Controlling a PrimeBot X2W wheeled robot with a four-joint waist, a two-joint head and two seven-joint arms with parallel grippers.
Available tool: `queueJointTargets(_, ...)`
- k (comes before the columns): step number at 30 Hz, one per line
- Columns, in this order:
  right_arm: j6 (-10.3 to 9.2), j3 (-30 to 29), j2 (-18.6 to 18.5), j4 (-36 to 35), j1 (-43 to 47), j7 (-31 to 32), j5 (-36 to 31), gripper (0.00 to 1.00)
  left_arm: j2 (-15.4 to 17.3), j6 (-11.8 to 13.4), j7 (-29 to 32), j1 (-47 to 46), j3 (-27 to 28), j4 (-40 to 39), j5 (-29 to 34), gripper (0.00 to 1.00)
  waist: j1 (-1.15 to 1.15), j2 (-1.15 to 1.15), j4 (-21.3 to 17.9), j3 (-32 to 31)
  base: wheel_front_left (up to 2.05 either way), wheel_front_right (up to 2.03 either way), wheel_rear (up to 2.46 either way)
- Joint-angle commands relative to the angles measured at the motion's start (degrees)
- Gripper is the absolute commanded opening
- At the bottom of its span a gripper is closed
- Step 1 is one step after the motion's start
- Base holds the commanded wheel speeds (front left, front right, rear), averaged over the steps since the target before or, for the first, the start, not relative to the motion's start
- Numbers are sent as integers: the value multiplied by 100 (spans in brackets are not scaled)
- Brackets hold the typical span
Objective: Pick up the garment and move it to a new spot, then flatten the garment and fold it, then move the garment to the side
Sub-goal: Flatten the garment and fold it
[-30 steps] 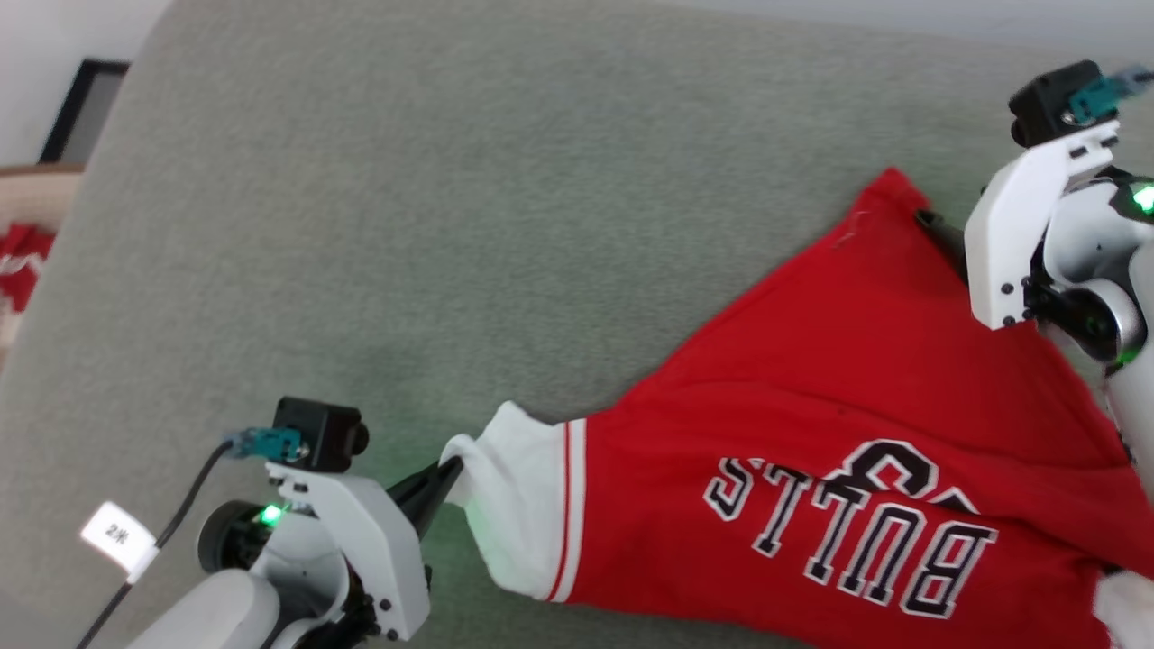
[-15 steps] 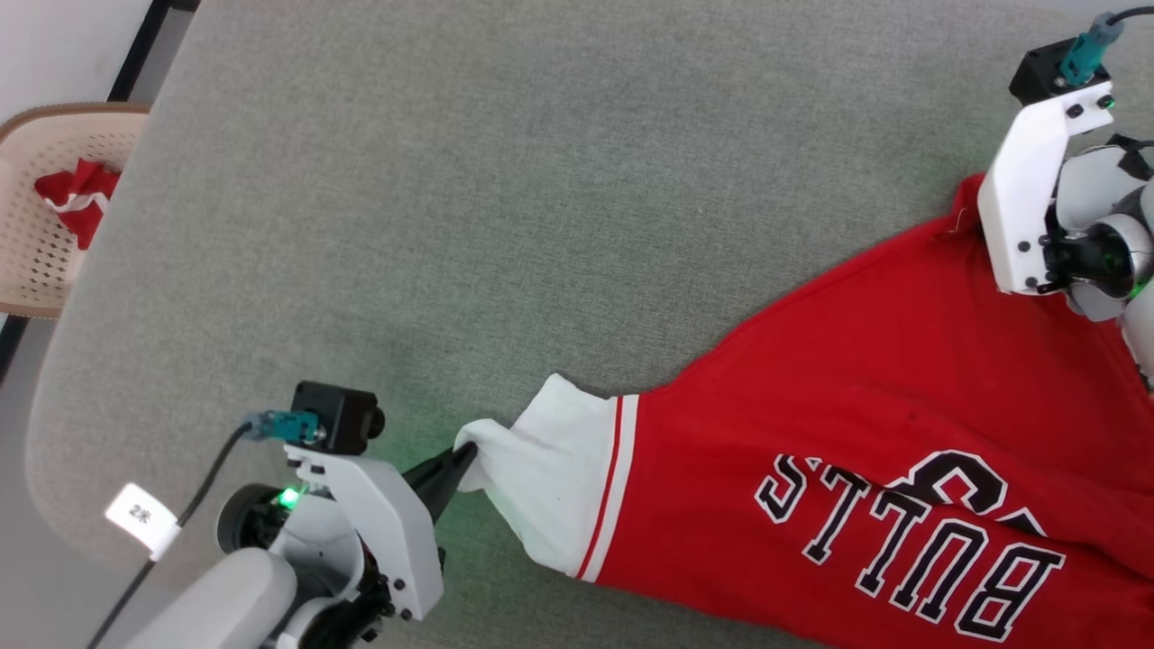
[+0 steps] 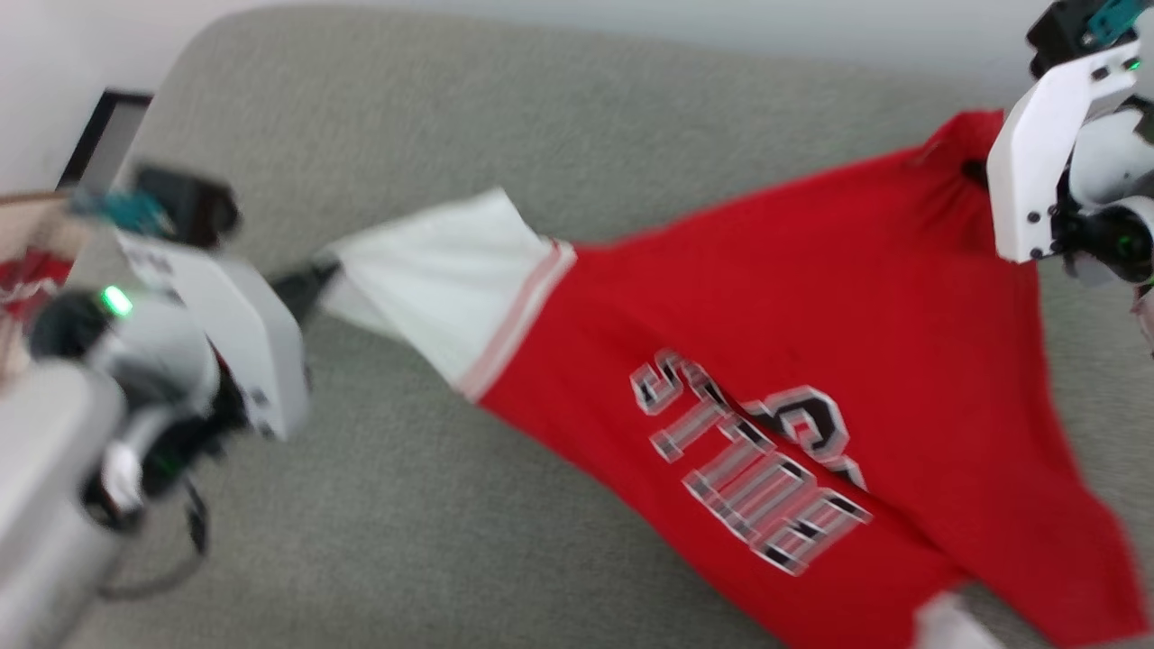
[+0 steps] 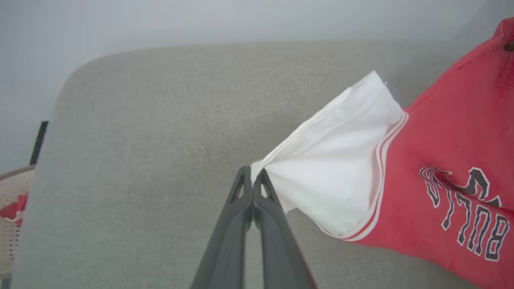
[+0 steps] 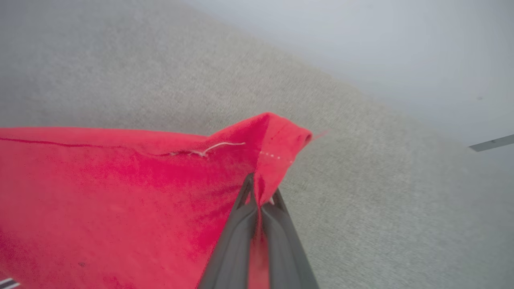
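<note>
As the left end effector (image 4: 252, 174) pinches the garment's (image 3: 793, 297) sleeve (image 4: 337, 176), the right end effector (image 5: 259, 192) clamps its hem (image 5: 281, 140).

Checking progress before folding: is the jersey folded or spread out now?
Spread, not folded: the jersey is stretched between the left gripper, pinching its white sleeve, and the right gripper, pinching a red corner.
</note>
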Motion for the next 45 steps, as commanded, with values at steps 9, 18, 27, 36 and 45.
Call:
queueJointTargets(9,-9,-419,-213,-914,48,-341,-16,0,113,-351,525,-1753,64,717,473,0,0,0,-793,-1024,0,0,0)
queueJointTargets(18,-9,-1090,-183,-1859,149,-201,-331,0,-144,-747,400,-3037,-26,1753,925,0,0,0,-1044,-1412,0,0,0)
queueJointTargets(27,-10,-1929,40,-2488,295,60,-882,0,-479,-1013,277,-3997,-54,2651,1096,0,0,0,-1124,-1298,0,0,0)
queueJointTargets(36,-10,-2635,503,-2465,-163,-478,-1753,0,-887,-1262,-502,-5106,-71,3490,1480,0,0,0,-1165,-296,0,0,0)
queueJointTargets(45,-9,-2837,916,-1754,-1229,-2058,-2759,0,-1297,-1311,-1722,-6434,-130,4452,2071,0,0,0,-1198,912,0,0,0)
